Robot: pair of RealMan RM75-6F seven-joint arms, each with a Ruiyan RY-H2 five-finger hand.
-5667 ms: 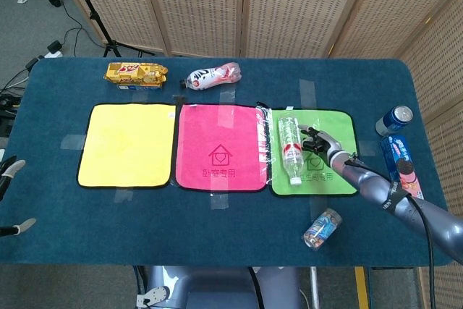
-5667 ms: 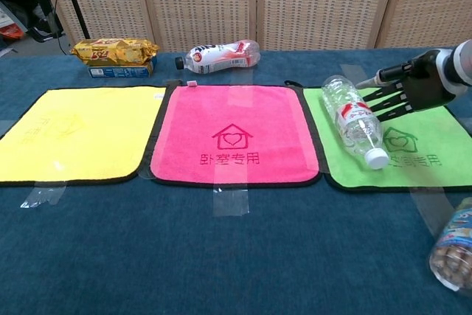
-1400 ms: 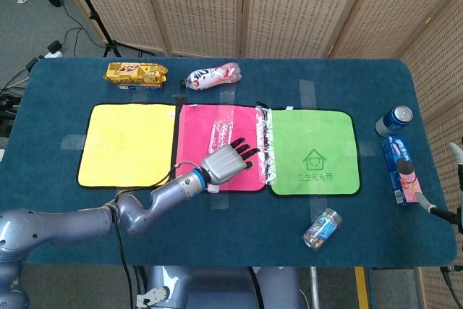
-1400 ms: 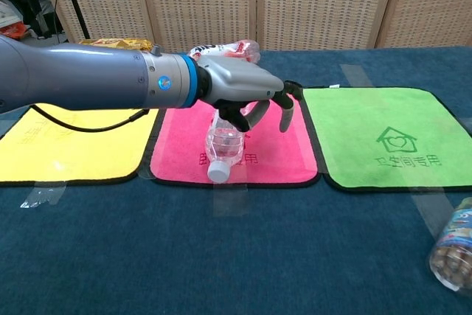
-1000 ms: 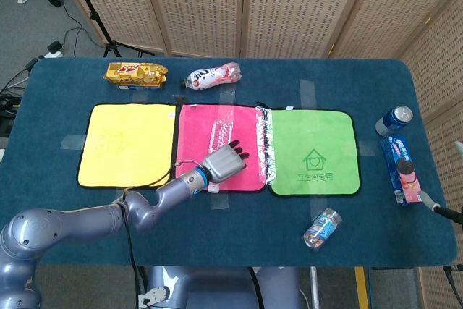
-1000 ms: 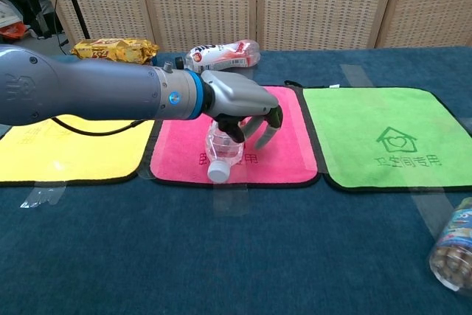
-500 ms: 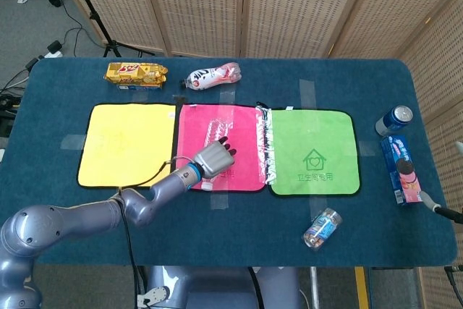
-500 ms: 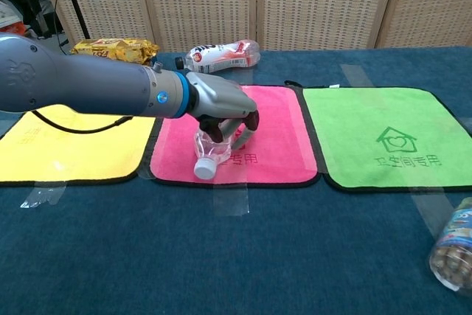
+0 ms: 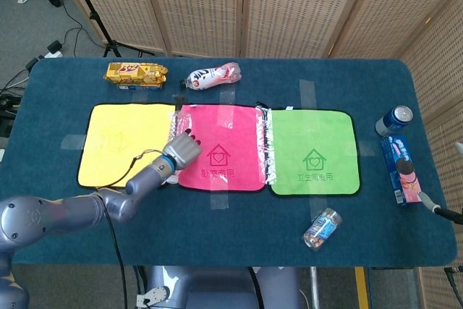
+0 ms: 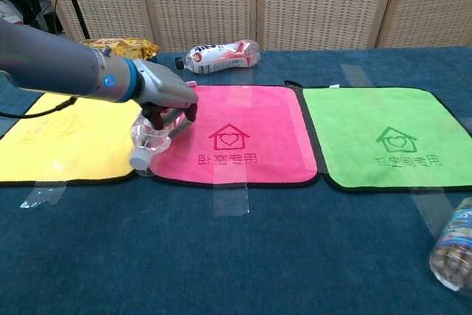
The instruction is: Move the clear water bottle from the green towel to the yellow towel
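Near edge of bench (image 10: 243,271): a small jar (image 10: 453,250) lies on its side right of centre. Water bottle (image 10: 151,140) lies flat across the seam between yellow towel (image 10: 66,142) and pink towel (image 10: 243,138), long axis running near-far, white cap toward the near edge. Left hand (image 10: 168,101) cups over the bottle, fingers curled around its body. Green towel (image 10: 387,138) lies bare. Right hand just in view at the right edge. Far side: snack packet (image 10: 114,51), another bottle (image 10: 221,55).
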